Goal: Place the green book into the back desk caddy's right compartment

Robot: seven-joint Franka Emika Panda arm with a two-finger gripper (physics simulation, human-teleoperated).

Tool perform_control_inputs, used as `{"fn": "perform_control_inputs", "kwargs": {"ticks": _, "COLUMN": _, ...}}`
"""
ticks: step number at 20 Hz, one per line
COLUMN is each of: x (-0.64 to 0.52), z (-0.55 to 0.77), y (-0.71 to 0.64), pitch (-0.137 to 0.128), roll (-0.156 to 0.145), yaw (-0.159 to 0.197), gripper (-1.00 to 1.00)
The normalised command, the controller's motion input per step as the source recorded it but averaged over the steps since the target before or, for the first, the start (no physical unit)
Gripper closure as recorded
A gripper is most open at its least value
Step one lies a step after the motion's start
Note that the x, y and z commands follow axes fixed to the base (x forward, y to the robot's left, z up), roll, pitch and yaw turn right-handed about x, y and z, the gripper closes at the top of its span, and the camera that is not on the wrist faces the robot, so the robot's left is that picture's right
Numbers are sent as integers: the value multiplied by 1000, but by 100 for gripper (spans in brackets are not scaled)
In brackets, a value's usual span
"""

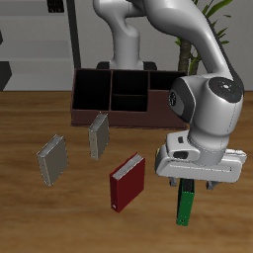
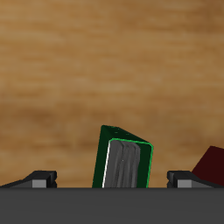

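Note:
The green book [image 1: 184,207] stands on end on the table near the front edge. My gripper [image 1: 184,185] hangs right above it with the fingers at its top. In the wrist view the green book [image 2: 123,162] shows end-on and slightly tilted, between my two fingertips [image 2: 41,178], which stand wide apart and clear of its covers. My gripper [image 2: 112,180] is open. The back desk caddy [image 1: 111,111] is the maroon-brown box at the table's back. Its right compartment [image 1: 161,89] is partly hidden behind my arm.
A red book [image 1: 126,182] lies beside the green one, toward the table's middle; its corner shows in the wrist view [image 2: 210,163]. Two grey books [image 1: 51,158] [image 1: 99,135] lie farther off, between the red book and the caddy.

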Motion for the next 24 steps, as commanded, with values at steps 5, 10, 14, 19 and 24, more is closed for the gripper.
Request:
{"fn": "perform_control_inputs", "kwargs": {"ticks": 5, "x": -37, "z": -165, "y": -120, "pitch": 22, "roll": -18, "yaw": 5, "gripper": 100}}
{"fn": "perform_control_inputs", "kwargs": {"ticks": 10, "x": -35, "z": -47, "y": -89, "pitch": 6, "roll": -1, "yaw": -5, "gripper": 100}}
{"fn": "perform_control_inputs", "kwargs": {"ticks": 14, "x": -22, "z": 31, "y": -52, "pitch": 4, "roll": -5, "yaw": -7, "gripper": 100}}
{"fn": "perform_control_inputs", "kwargs": {"ticks": 19, "x": -92, "z": 445, "y": 71, "pitch": -46, "roll": 4, "yaw": -5, "gripper": 100}}
{"fn": "perform_control_inputs", "kwargs": {"ticks": 24, "x": -238, "z": 760, "y": 86, "pitch": -82, "roll": 9, "yaw": 4, "gripper": 100}}
